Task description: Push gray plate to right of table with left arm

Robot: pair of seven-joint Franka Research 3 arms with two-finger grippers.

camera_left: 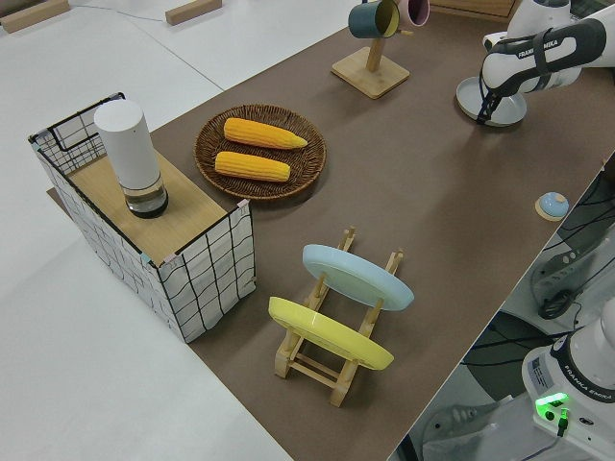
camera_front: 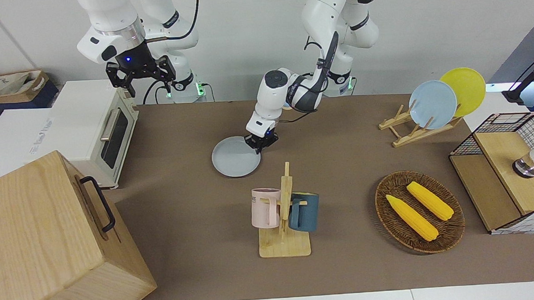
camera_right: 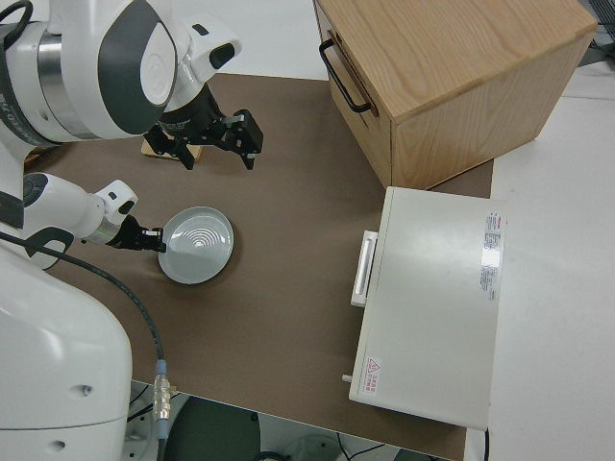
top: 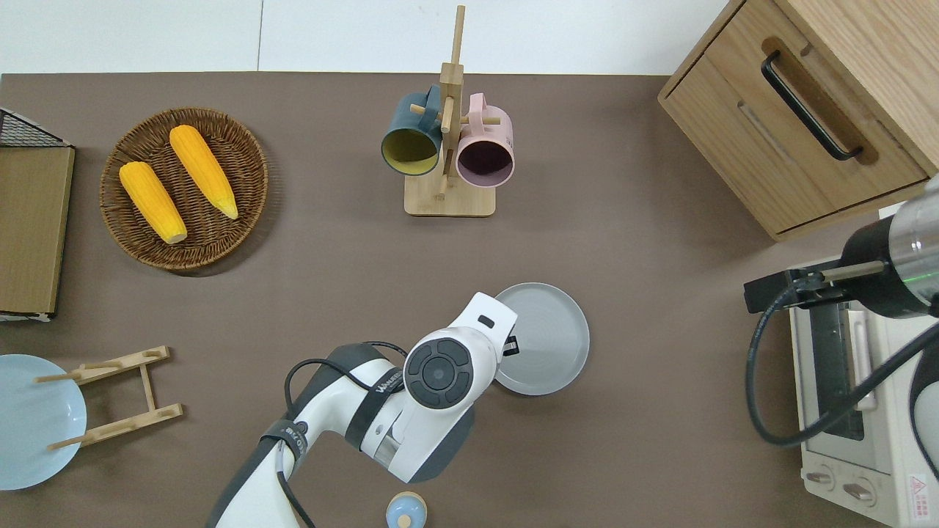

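The gray plate (camera_front: 235,156) lies flat mid-table (camera_front: 344,264), between the robots and the mug rack (camera_front: 284,221). The left gripper (camera_front: 261,141) is low at the rim toward the left arm's end, placed to shove the plate toward the toaster oven (camera_front: 96,130); its fingers are shut. The right arm is parked. The forearm strap reads a word that starts with "WAN".

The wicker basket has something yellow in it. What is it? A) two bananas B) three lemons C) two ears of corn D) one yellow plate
C: the wicker basket holds two ears of corn lying side by side, seen plainly in the front and overhead views.
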